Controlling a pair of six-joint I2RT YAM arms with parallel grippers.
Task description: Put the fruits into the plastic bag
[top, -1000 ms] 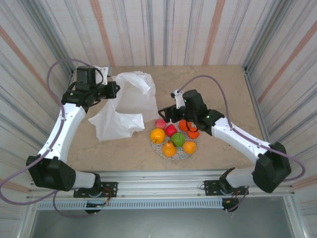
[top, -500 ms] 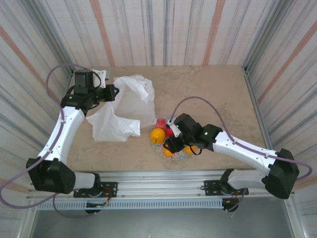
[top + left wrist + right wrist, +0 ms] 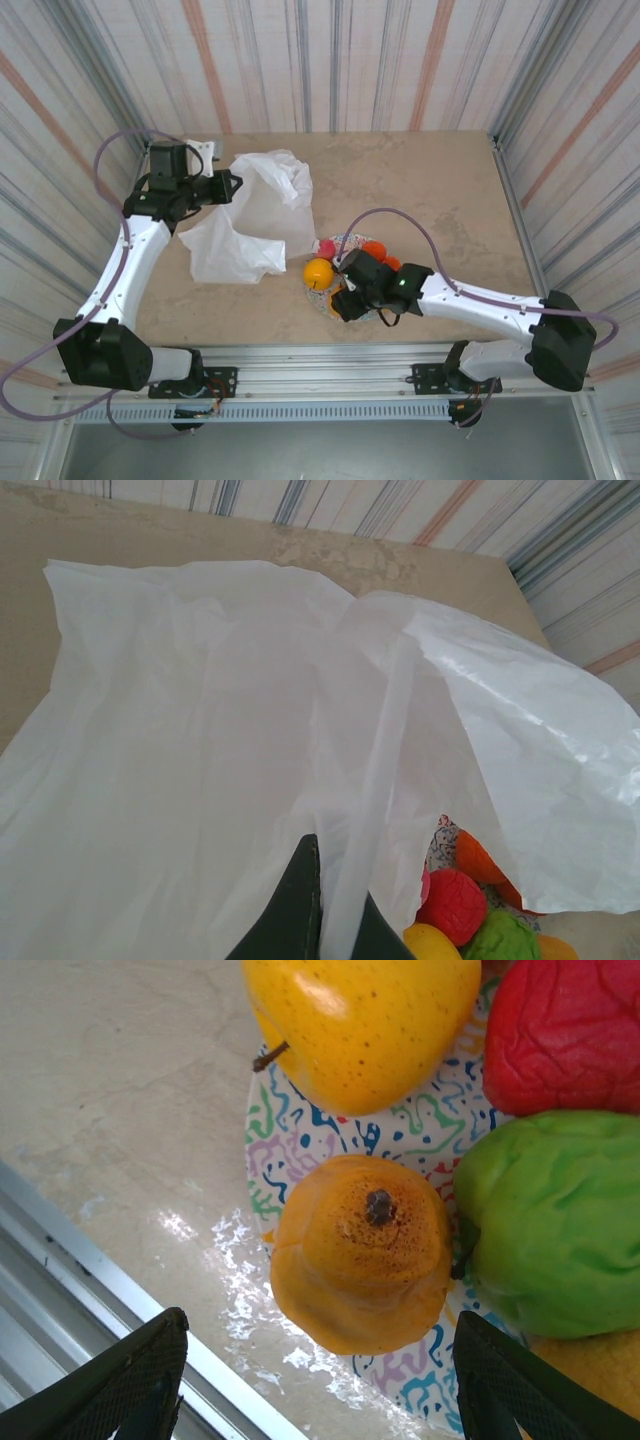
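We find the left gripper (image 3: 232,186) clenched on the plastic bag (image 3: 262,205), lying at ten o'clock from the speckled plate (image 3: 300,1140). The right gripper (image 3: 320,1322) stands released, jaws straddling the orange fruit (image 3: 360,1255), apparently without contact. In the wrist view the yellow apple (image 3: 360,1020) lies at its twelve o'clock and the green fruit (image 3: 560,1220) at three.

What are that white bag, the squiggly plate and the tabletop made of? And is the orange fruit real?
The plastic bag: thin glossy translucent film, crinkled, light passing through.
The plate: smooth, printed with coloured squiggles; ceramic or melamine, cannot tell.
The table: beige marbled surface with a sheen; stone or laminate.
The orange fruit: matte, creased skin; perhaps a soft replica, unsure.
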